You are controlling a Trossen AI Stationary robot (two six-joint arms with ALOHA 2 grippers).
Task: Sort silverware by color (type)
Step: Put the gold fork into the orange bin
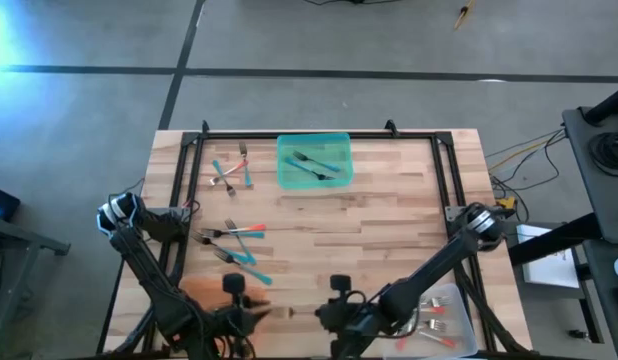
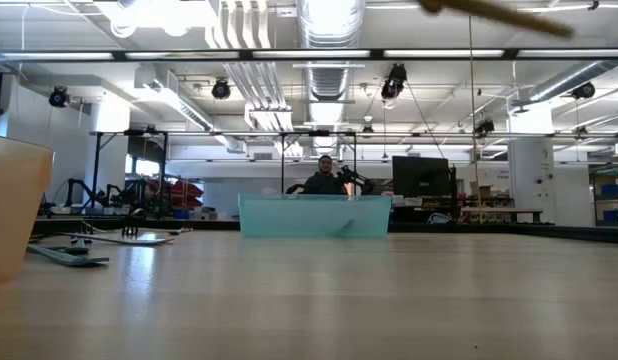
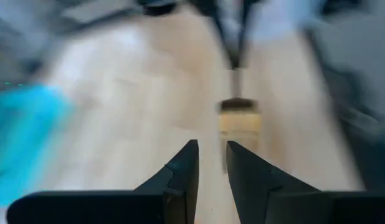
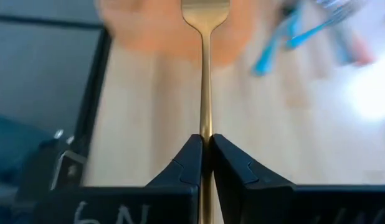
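Your right gripper is clamped on a gold fork, pinching its thin handle, tines pointing away toward the orange tray. In the high view it sits low at the near edge of the table, about the middle.

Your left gripper hangs beside it at the near edge, just by the orange tray. Its fingers stand a little apart with nothing between them; the gold fork shows ahead of it, held by the other arm.

Step in hand, as I read it: gold fork picked, now being carried or passed. Next move calls for getting the fork to where it is going, then letting go cleanly. Which way it goes, and whether the left takes the fork first, I cannot tell.

Rest of the sort:
- teal tray at the far edge, blue-handled forks inside
- clear tray at the near right corner, red-handled forks inside
- mixed loose forks on the left side, another small pile toward the far left corner

Plenty still unsorted.
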